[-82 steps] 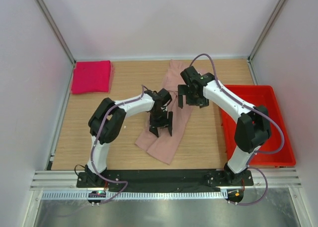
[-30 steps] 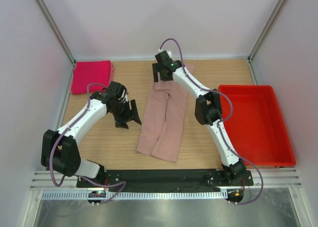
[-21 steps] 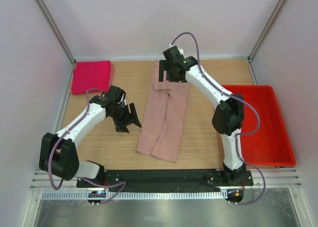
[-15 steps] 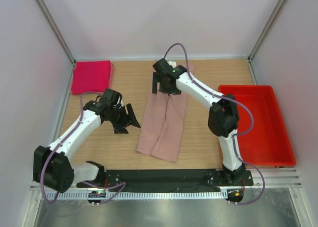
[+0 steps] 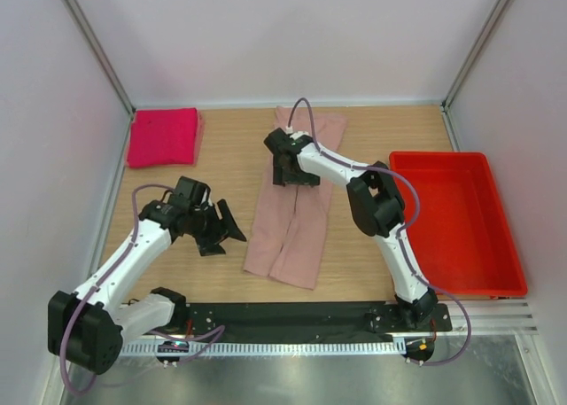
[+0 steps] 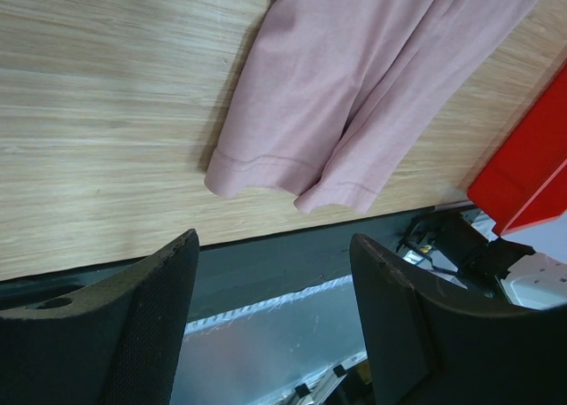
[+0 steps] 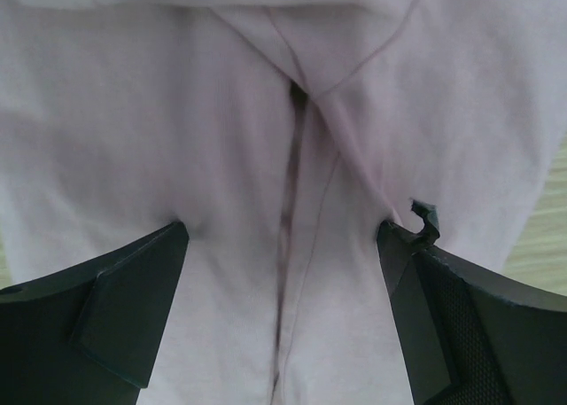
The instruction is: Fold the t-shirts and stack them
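The left arm (image 5: 128, 256) and right arm (image 5: 400, 261) are glossy white tubes joined by bulky black joint housings, each trailed by a looping grey-purple cable (image 5: 302, 100). The left gripper (image 6: 273, 241) and right gripper (image 7: 282, 228) carry broad black wedge-shaped fingers (image 6: 146, 325) whose inner faces are finely dimpled; one right finger has a small hooked tip

Bright even light, soft shadows, sharp

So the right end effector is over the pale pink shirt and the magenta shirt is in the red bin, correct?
Not quite: the top external view shows the magenta shirt on the table, far left, not in the red bin. The rest holds.
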Motion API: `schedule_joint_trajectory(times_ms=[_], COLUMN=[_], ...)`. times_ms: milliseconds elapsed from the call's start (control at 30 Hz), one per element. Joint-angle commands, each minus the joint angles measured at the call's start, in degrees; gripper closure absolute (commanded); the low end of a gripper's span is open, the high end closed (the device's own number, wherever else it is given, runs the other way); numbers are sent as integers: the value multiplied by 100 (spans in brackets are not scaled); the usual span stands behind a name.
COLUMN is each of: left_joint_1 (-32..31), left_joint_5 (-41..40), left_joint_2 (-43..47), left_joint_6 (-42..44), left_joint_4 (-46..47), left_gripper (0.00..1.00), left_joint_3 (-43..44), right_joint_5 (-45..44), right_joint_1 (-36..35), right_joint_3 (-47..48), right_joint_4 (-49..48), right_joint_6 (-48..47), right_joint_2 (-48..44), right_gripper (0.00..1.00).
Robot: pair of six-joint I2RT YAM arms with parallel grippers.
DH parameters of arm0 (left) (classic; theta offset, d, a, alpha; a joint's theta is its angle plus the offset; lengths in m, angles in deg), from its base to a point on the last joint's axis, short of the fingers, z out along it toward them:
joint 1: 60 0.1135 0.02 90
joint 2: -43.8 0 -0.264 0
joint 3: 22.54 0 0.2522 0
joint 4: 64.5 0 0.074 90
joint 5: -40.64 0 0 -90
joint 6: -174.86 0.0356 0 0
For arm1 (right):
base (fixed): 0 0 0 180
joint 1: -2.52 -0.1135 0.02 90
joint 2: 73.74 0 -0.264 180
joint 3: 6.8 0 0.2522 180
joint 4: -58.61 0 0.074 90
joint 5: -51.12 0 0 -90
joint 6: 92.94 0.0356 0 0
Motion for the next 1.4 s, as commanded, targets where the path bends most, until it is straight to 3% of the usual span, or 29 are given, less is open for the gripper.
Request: schedule_joint_trajectory(times_ms=[0,133,433,600,767,867,933,1000,1100,1133,1167,1267,1367], left_joint_1=[30,30,30,39,30,30,30,30,30,30,30,30,12], left_joint_5=[48,101,347,311,435,479,532,532,628,689,699,804,848], left_joint_2=[177,265,-252,-718,-1456,-1764,-1879,-1967,-2098,-2151,-2204,-2362,-2442], left_joint_6=[-137,-129,-50,153,389,539,592,627,645,654,662,698,724], left_joint_4=[81,72,415,572,705,722,749,810,907,968,995,1117,1197], left_gripper=[30,29,29,29,30,32,34,36,41,43,44,47,47], left_joint_3=[-21,-30,-188,-30,128,207,225,199,164,129,111,14,-109], right_joint_5=[-32,539,1409,1543,1375,1849,2236,2736,3369,3466,3545,3959,4021], right_joint_1=[46,195,327,521,512,512,512,503,503,503,494,407,284], right_joint_3=[252,270,428,805,930,71,-991,-2226,-3914,-4305,-4987,-6132,-6785], right_joint_4=[-504,-960,-1612,-1280,-102,67,-100,-371,-1336,-1522,-1681,-2270,-2447], right_joint_6=[-308,-711,-3093,-3077,-2480,-2172,-1804,-1488,-802,-461,-310,217,403], right_joint_2=[261,464,509,105,-894,-1842,-2407,-3257,-4417,-4649,-4921,-5564,-5846], right_gripper=[0,0,0,0,0,0,0,7,25,46,54,54,43])
